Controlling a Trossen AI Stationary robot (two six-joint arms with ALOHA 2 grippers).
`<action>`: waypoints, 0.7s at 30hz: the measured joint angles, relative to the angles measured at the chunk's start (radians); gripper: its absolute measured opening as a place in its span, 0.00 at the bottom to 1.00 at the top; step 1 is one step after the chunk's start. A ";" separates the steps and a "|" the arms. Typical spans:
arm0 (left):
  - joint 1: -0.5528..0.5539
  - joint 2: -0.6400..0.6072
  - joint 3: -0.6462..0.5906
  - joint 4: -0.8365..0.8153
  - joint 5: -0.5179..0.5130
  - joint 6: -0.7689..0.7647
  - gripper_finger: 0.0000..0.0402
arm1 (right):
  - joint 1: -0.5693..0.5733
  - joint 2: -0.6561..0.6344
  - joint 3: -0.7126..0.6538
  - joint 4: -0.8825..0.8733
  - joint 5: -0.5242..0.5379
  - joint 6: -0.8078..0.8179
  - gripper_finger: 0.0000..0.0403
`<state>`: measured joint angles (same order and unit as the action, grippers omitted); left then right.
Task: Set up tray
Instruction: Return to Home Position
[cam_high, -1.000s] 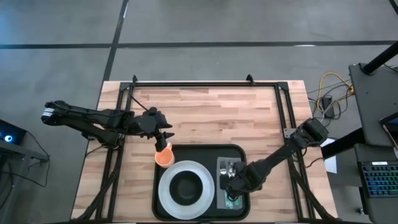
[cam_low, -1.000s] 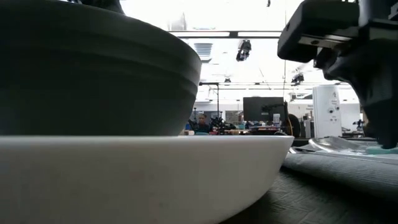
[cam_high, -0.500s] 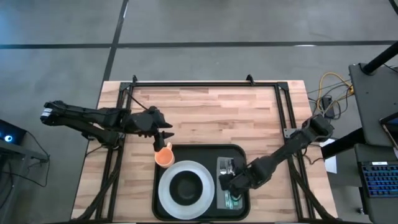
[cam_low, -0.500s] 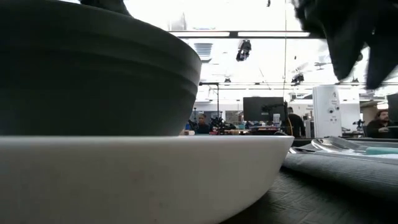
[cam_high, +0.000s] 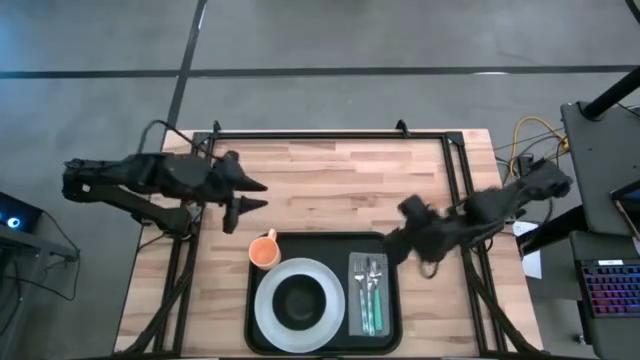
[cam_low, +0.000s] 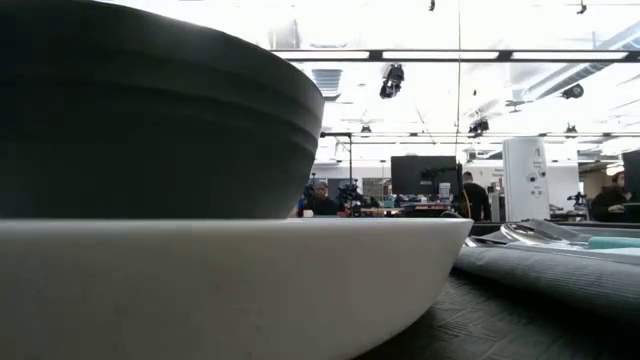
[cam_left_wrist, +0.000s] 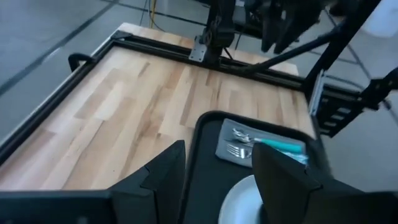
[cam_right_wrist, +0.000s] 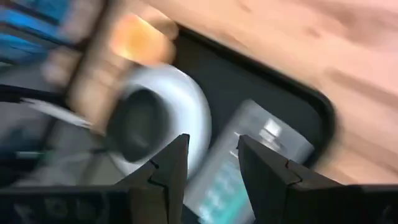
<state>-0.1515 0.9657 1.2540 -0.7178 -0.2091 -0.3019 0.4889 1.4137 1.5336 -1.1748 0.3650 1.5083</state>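
The black tray (cam_high: 320, 250) lies at the table's near middle. On it a white plate (cam_high: 298, 322) carries a dark bowl (cam_high: 298, 300). An orange cup (cam_high: 264, 251) stands in the tray's far left corner. A grey napkin (cam_high: 368, 295) with cutlery (cam_left_wrist: 244, 142) lies flat on the tray's right side. My left gripper (cam_high: 255, 196) hovers open above the bare wood, beyond the cup toward the table's far side. My right gripper (cam_high: 398, 232) hangs open over the tray's far right corner. Both wrist views show open fingers with nothing between them.
A black metal frame (cam_high: 330, 134) runs along the table's far edge and down both sides. Bare wood (cam_high: 340, 185) lies between the tray and the far rail. Cables (cam_high: 530, 150) and a stand (cam_high: 600, 170) sit off the right edge. In the low view, people show far off in the room.
My right gripper has risen from the napkin and cutlery, rolled, and swung toward the table's far right, leaving the low view. My left gripper has lifted away from the orange cup toward the far left. Cup, plate, bowl and napkin stay put.
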 joint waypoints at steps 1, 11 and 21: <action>0.000 0.000 0.026 -0.028 0.000 -0.021 0.41 | 0.000 -0.030 -0.003 0.041 0.027 -0.028 0.32; -0.012 -0.096 -0.096 0.168 0.243 -0.087 0.41 | -0.064 -0.169 -0.378 1.140 -0.015 -0.610 0.33; -0.009 -0.402 -0.457 0.462 0.264 -0.139 0.41 | -0.200 -0.269 -0.802 1.678 -0.164 -0.735 0.32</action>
<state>-0.1608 0.5641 0.7970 -0.2558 0.0549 -0.4413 0.2884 1.1445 0.7311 0.5035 0.2012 0.7736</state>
